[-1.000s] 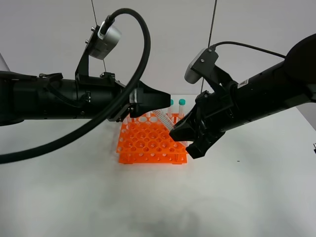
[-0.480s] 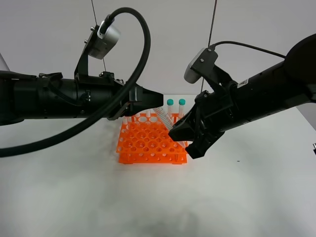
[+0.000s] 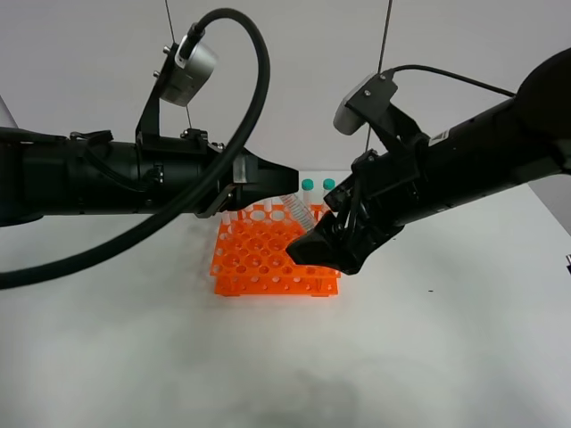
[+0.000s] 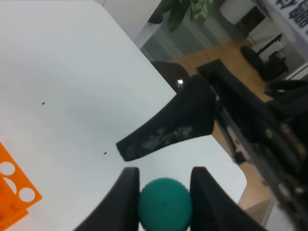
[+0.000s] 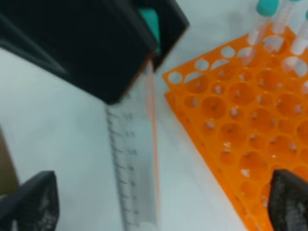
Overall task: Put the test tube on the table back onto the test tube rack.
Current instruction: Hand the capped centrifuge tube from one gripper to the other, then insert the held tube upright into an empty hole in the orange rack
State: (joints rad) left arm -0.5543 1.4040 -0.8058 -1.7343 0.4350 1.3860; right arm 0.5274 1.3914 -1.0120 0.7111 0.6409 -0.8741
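Observation:
My left gripper [image 3: 287,183] is shut on the teal cap of the test tube [image 3: 295,211]. It holds the tube slanted above the back of the orange test tube rack [image 3: 259,263]. In the left wrist view the cap [image 4: 165,204] sits between the two black fingers [image 4: 127,192]. My right gripper [image 3: 317,245] is open over the rack's right side, close to the tube's lower end. In the right wrist view the clear tube [image 5: 134,163] hangs from the left gripper [image 5: 96,48], and my right gripper [image 5: 159,197] is spread wide around its lower part without touching it.
The rack stands on the white table [image 3: 428,339]. Other teal-capped tubes [image 3: 318,185] stand upright in the rack's back row and show in the right wrist view [image 5: 264,9]. Both black arms cross above the rack.
My right gripper has opened near the tube's lower end, over the rack's right side. My left gripper stayed in place with the tube.

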